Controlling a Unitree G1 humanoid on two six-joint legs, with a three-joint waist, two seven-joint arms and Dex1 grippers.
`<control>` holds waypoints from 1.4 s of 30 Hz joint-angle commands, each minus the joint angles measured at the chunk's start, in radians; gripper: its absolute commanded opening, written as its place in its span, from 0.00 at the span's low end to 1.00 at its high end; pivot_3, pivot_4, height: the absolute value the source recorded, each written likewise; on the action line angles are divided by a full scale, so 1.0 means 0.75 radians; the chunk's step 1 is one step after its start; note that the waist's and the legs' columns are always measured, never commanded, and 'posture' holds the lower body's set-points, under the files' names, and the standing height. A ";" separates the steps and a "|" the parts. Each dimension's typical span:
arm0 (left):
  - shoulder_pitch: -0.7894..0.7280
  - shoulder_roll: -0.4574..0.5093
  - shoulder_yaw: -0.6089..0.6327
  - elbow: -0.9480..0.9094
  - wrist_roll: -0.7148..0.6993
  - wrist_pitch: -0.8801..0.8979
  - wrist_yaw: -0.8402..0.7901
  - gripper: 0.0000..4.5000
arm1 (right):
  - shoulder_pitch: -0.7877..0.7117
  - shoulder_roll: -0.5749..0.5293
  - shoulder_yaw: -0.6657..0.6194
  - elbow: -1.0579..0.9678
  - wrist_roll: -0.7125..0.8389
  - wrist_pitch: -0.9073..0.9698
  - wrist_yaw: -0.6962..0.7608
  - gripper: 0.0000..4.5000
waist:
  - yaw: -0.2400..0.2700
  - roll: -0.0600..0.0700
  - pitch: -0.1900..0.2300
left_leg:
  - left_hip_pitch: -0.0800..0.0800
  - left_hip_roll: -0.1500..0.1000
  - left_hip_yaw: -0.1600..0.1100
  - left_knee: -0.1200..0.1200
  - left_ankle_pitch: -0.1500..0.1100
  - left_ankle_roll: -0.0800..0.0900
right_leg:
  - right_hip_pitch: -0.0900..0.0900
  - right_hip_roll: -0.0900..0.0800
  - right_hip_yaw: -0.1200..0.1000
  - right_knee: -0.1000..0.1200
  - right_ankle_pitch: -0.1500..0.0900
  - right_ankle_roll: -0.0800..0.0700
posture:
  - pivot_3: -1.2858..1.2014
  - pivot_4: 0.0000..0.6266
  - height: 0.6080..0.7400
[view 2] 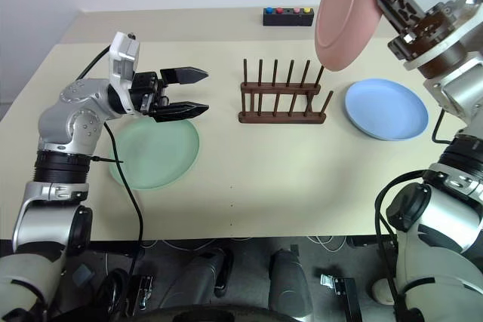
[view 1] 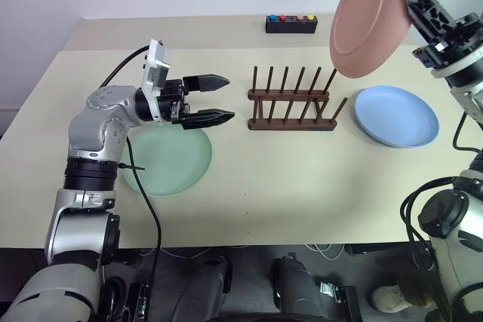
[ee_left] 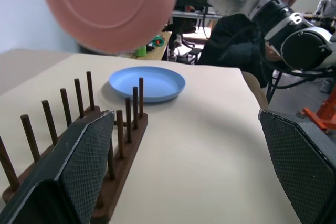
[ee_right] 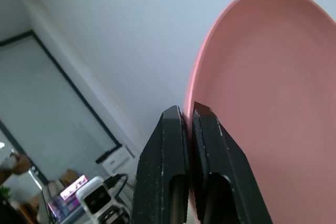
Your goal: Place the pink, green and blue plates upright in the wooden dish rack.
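The jaws of our right gripper (ee_right: 190,116) are pinched shut on the rim of the round pink plate (view 1: 373,14), holding it high and nearly on edge, above and just to the right of the small dark brown wooden dish rack (view 1: 293,100) with its two rows of pegs. From those jaws the rack lies down and to the left, its long axis running left to right across the beige worktop (view 1: 302,186), so we judge the plate must descend crosswise between pegs. Our left gripper (view 1: 210,99) hovers wide open and empty over the flat green plate (view 1: 177,167), left of the rack. The flat blue plate (view 1: 396,115) lies right of the rack.
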 commanded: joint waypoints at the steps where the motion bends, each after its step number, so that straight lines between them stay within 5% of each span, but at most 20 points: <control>1: 0.010 0.026 0.044 -0.071 -0.031 0.013 0.013 1.00 | -0.043 0.004 0.027 0.060 -0.036 -0.103 0.082 0.01 | -0.002 0.000 0.000 | 0.000 0.000 0.000 0.000 0.000 0.000 | 0.000 0.000 0.000 0.000 0.000 0.000 | 0.52 0.24 1.00; 38: 0.029 0.060 0.050 -0.134 -0.048 0.051 0.039 1.00 | 0.180 0.073 0.176 0.114 -0.244 -0.327 0.223 0.01 | -0.004 0.000 0.000 | 0.000 0.000 0.001 0.000 0.000 0.000 | -0.001 0.001 0.000 0.001 0.000 0.000 | 0.52 0.24 1.00; 42: 0.032 0.060 0.051 -0.136 -0.051 0.058 0.044 1.00 | 0.185 0.071 0.188 0.103 -0.253 -0.329 0.249 0.40 | -0.006 0.000 0.000 | 0.000 0.000 0.001 0.000 0.000 0.000 | -0.001 0.001 0.000 0.001 0.000 0.000 | 0.52 0.24 1.00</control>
